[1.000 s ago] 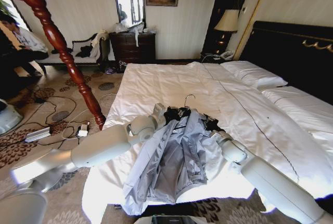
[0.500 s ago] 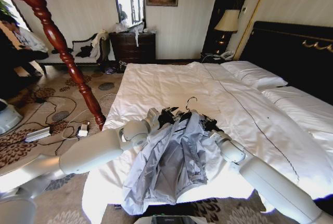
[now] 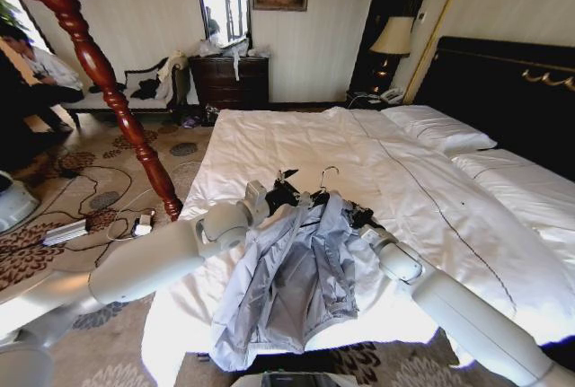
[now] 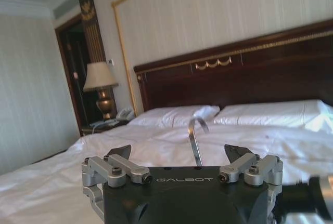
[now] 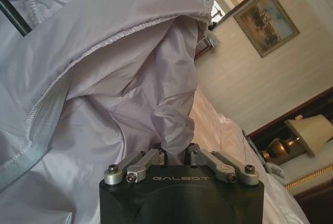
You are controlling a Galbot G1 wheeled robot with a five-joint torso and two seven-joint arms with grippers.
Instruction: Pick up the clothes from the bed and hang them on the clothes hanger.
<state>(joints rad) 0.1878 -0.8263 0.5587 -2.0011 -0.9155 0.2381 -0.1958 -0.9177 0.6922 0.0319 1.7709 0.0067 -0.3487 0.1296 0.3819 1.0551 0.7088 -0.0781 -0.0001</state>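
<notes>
The light grey jacket (image 3: 296, 288) lies open at the near end of the white bed (image 3: 296, 140), draped over the black clothes hanger, whose silver hook (image 3: 329, 169) sticks up at the collar. My left gripper (image 3: 289, 188) hovers at the collar's left side, open; in the left wrist view the hook (image 4: 194, 143) stands between its spread fingers (image 4: 120, 153) without touching them. On the collar's right side, my right gripper (image 3: 358, 215) is shut on a fold of jacket fabric (image 5: 171, 109), and the hanger's black bar (image 5: 13, 16) shows beyond it.
A tall red-brown coat stand (image 3: 99, 73) rises left of the bed. Cables and a power strip (image 3: 99, 216) litter the carpet beside it. A sofa (image 3: 135, 91) and dresser stand at the far wall. White pillows (image 3: 440, 127) and the black headboard (image 3: 503, 82) are on the right.
My left arm has moved slightly to the left, still at the jacket's collar, and its gripper now sits a little higher. The right arm and jacket have barely moved.
</notes>
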